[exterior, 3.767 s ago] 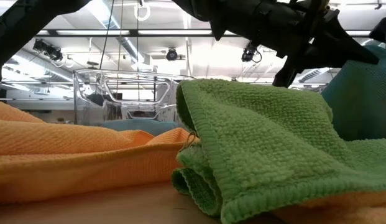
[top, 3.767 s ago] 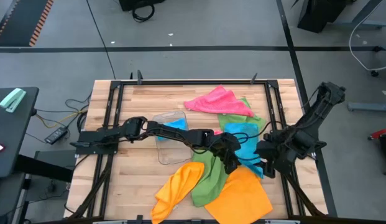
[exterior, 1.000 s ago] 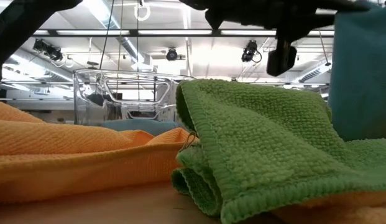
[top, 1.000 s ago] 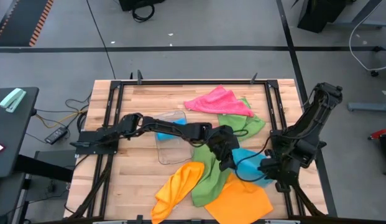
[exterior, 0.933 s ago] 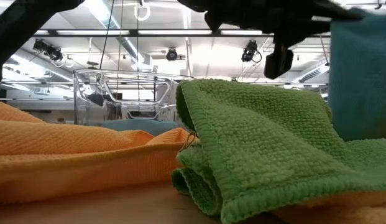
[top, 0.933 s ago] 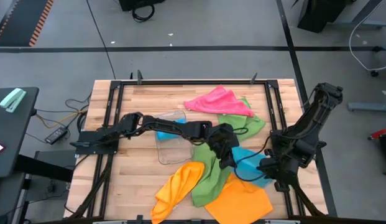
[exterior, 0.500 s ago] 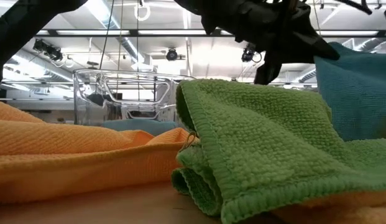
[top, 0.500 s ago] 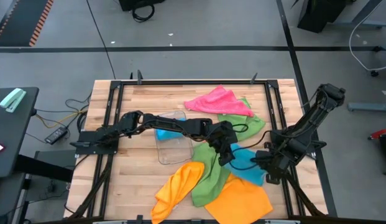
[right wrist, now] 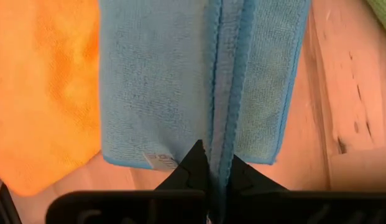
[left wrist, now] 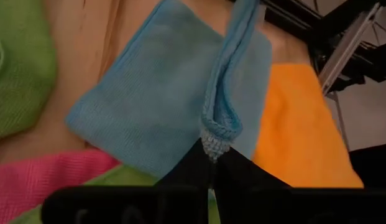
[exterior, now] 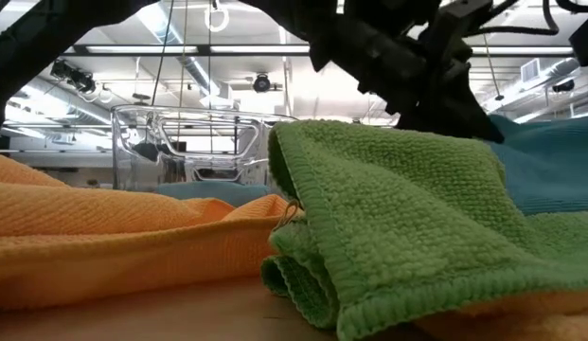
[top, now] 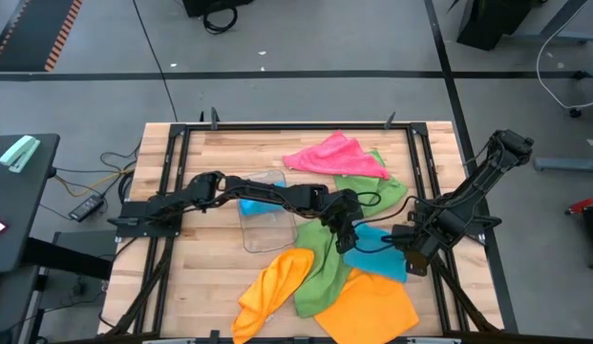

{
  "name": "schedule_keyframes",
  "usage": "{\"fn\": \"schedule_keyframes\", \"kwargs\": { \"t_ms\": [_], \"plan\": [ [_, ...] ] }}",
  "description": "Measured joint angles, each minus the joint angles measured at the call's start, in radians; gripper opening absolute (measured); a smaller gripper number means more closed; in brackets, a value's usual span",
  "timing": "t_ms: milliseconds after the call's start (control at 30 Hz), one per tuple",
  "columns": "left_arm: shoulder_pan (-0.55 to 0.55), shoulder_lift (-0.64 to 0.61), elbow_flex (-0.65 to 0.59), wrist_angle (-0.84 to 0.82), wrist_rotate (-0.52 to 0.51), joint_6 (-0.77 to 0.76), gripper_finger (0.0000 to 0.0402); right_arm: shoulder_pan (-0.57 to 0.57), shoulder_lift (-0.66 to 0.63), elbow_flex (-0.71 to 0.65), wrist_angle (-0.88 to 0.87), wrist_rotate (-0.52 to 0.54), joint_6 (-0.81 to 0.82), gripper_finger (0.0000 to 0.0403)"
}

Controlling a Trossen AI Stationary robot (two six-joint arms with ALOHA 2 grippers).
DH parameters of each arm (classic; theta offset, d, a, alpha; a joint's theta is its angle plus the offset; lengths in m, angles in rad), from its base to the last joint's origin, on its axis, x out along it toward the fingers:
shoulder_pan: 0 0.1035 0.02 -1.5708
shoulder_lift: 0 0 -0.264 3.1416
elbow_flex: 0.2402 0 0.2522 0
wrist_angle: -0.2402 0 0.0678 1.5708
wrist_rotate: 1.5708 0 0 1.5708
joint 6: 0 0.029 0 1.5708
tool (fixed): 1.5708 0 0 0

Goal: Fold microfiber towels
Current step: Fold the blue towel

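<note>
right of table centre, the blue towel [top: 380,250] is held up by one edge, its lower part resting on the wooden table [top: 205,268], each short end pinched by one gripper. left gripper [top: 348,241] is clamped tight on a bunched fold at the towel's inner end; the left wrist view shows the hem [left wrist: 217,127] rolled up between the fingertips. right gripper [top: 403,250] is clamped on the stacked edges [right wrist: 225,93] at the outer end; a small label [right wrist: 160,161] shows on the towel's near edge.

clutter around it: orange towel [top: 370,304] lies flat just beside and partly under the blue one, toward the front edge. second orange towel [top: 269,287] is bunched at front centre, with a green towel [top: 325,272] draped between the two and touching both. another green towel [top: 372,189] sits behind the blue one, and the pink towel [top: 334,156] is heaped on it near the back rail. clear plastic tray [top: 265,215] stands just left of the pile, under the left arm, with something blue inside that i can't identify.

room: bare wood at the table's left half and back left corner; the right front quarter is crowded. black frame rails run along both sides, and the right arm's base is close to the right rail.

visibility: low view is blocked by the green towel [exterior: 407,237] and orange cloth [exterior: 114,237]; only a strip of the blue towel [exterior: 549,175] shows behind, and the grippers are dark shapes above it. front edge of the table is cut off in the high view.
</note>
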Motion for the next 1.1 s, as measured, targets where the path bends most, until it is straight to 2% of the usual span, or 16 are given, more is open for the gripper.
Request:
{"fn": "schedule_keyframes", "kwargs": {
  "t_ms": [167,433,667,967,1100],
  "plan": [
    [0.007,0.0,0.0,0.001,-0.022,0.015,0.0028,0.0,0.002,-0.054,0.047,-0.001,0.015,0.0011],
    [0.008,0.012,0.002,0.002,-0.042,0.015,0.0017,0.0,0.002,-0.095,0.066,-0.001,0.011,0.0011],
    [0.008,0.035,0.0,-0.016,-0.07,0.018,0.0033,0.0,0.002,-0.111,0.071,-0.007,0.018,0.0011],
    [0.016,0.059,0.0,-0.005,-0.102,0.041,0.002,-0.001,0.002,-0.156,0.115,0.023,0.029,0.0011],
    [0.015,0.06,0.001,-0.01,-0.104,0.042,0.0022,-0.015,0.002,-0.168,0.114,0.027,-0.015,0.0011]
  ]
}}
